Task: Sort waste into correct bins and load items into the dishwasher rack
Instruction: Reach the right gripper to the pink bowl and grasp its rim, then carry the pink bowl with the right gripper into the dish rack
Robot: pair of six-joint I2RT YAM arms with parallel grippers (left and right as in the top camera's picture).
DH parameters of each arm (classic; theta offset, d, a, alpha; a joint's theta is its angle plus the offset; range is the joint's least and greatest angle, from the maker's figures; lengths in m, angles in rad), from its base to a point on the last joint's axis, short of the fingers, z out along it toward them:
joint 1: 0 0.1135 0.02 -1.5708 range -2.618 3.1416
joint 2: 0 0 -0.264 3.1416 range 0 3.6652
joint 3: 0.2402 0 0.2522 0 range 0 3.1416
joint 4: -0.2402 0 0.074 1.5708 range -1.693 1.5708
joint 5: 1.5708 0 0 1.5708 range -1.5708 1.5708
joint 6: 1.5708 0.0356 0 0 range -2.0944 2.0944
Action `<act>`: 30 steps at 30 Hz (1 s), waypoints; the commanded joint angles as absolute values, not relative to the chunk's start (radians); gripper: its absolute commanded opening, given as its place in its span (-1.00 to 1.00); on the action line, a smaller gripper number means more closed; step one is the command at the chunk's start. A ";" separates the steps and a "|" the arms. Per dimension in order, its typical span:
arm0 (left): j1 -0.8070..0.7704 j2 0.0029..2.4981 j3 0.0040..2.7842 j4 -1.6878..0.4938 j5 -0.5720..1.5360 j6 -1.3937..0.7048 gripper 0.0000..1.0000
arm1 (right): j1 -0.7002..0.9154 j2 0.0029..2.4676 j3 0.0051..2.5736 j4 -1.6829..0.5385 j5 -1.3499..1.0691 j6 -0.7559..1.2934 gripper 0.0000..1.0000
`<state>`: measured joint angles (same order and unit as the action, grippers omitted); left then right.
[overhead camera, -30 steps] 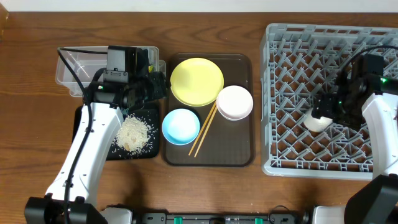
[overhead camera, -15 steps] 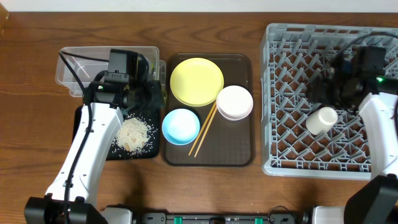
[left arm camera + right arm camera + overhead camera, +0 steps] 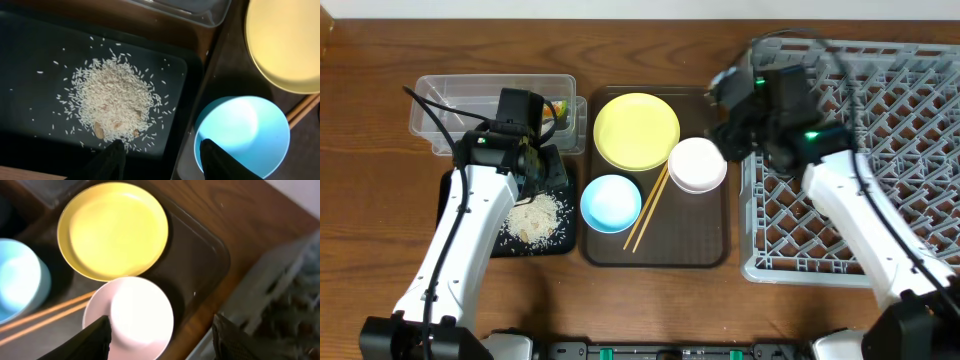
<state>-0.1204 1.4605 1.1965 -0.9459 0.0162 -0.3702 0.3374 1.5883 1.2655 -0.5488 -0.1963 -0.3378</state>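
My left gripper (image 3: pixel 536 168) (image 3: pixel 165 160) is open and empty, well above the black tray (image 3: pixel 564 241) (image 3: pixel 30 60) at the edge of the rice heap (image 3: pixel 532 218) (image 3: pixel 114 100). My right gripper (image 3: pixel 725 128) (image 3: pixel 160 340) is open and empty above the white bowl (image 3: pixel 697 165) (image 3: pixel 132 312). The yellow plate (image 3: pixel 636 131) (image 3: pixel 112 230), blue bowl (image 3: pixel 610 203) (image 3: pixel 241 134) and chopsticks (image 3: pixel 646 208) lie on the brown tray (image 3: pixel 705 245). The snack wrapper (image 3: pixel 558 110) lies in the clear tub (image 3: pixel 470 105). The grey rack (image 3: pixel 880 110) is at the right. The cup is hidden under my right arm.
The right arm crosses the rack's left half. The clear tub stands just behind the black tray, and the brown tray is close beside both. Bare wood table shows at the far left and along the front edge.
The right gripper let go of the cup in the rack and swung left to above the white bowl. The left gripper moved from the clear tub toward the black tray and the rice.
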 commanded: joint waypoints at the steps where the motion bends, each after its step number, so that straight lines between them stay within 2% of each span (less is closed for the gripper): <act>1: -0.116 1.457 1.197 -0.941 -0.012 -0.399 0.03 | 0.374 1.654 1.262 -0.530 -0.097 -0.433 0.25; 13: -0.116 1.457 1.197 -0.930 -0.012 -0.399 0.04 | 0.390 1.867 1.262 -0.493 -0.088 -0.431 0.27; 17: -0.116 1.457 1.197 -0.930 -0.012 -0.399 0.04 | 0.390 1.916 1.262 -0.496 -0.075 -0.411 0.22; 22: -0.116 1.457 1.197 -0.929 -0.012 -0.399 0.04 | 0.390 1.935 1.262 -0.516 -0.075 -0.370 -0.10; 25: -0.116 1.457 1.197 -0.929 -0.012 -0.399 0.04 | 0.390 1.935 1.262 -0.525 -0.075 -0.356 -0.51; 27: -0.116 1.457 1.197 -0.930 -0.012 -0.399 0.04 | 0.390 1.935 1.262 -0.536 -0.075 -0.351 -0.88; 28: -0.116 1.457 1.197 -0.930 -0.012 -0.399 0.04 | 0.389 1.935 1.262 -0.543 -0.074 -0.345 -0.98; 30: -0.116 1.457 1.197 -0.930 -0.012 -0.399 0.04 | 0.389 1.933 1.262 -0.547 -0.060 -0.307 -0.98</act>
